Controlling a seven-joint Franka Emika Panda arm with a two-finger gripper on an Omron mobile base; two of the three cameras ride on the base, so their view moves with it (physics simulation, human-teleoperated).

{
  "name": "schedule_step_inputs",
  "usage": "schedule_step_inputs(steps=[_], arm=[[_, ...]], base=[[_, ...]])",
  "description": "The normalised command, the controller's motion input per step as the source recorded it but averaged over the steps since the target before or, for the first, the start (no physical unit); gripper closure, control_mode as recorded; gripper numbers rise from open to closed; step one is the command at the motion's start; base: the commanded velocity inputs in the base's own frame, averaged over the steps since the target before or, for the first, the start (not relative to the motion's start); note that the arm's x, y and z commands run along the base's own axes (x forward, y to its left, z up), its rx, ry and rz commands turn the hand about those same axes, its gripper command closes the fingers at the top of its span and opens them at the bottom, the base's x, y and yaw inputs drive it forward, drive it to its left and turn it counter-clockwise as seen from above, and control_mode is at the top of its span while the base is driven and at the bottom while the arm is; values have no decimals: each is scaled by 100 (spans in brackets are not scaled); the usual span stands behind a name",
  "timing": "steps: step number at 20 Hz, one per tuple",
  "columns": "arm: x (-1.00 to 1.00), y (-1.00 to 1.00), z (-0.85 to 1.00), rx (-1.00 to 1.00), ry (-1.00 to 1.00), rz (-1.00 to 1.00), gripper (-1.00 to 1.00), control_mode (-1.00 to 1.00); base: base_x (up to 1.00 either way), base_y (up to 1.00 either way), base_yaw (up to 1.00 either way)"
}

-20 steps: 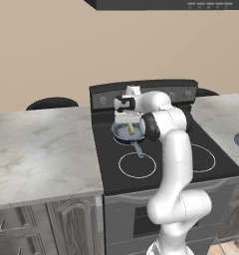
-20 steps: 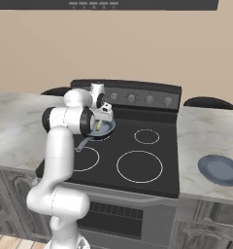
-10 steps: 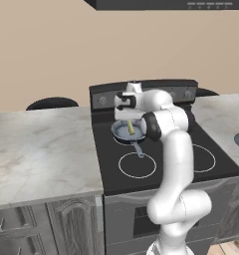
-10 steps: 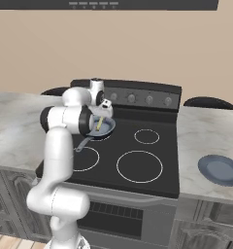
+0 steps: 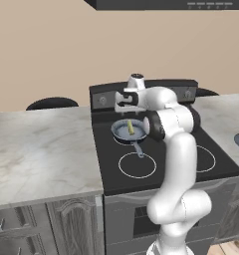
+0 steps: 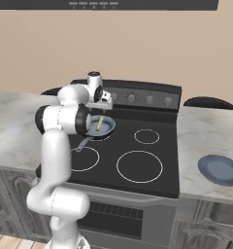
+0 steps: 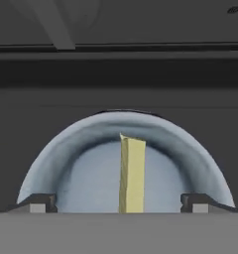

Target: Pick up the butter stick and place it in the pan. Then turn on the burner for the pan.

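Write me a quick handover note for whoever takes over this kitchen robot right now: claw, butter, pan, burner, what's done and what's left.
Claw: open, nothing held, hovering just above the pan.
Butter stick: lying inside the pan, apart from both fingertips.
Pan: on the black cooktop's rear left ring, handle toward the front.
Done: butter is in the pan.
Left: turn on the burner under the pan; the knobs sit on the stove's back panel.

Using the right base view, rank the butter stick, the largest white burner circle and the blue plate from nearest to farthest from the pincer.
1. The small pale-yellow butter stick, lying in the round grey-blue frying pan just below the pincer.
2. The largest white circle outline on the black glass cooktop, toward the front, to the right of the pan.
3. The round blue plate, on the marble counter right of the stove.
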Motion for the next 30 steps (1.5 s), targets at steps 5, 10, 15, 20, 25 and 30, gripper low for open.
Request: schedule_step_inputs(steps=[5,10,15,20,25,30], arm=[[0,0,18,0,-26,1,-100,-100],[0,0,8,0,-24,1,-100,-100],[2,0,4,1,-18,2,-100,-100],[11,0,6,0,-15,1,-100,-100],[11,0,12,2,-15,0,-100,-100],[15,0,20,3,-10,1,-100,-100]], base=[[0,0,0],[0,0,0],[0,0,0],[0,0,0],[0,0,0],[0,0,0]])
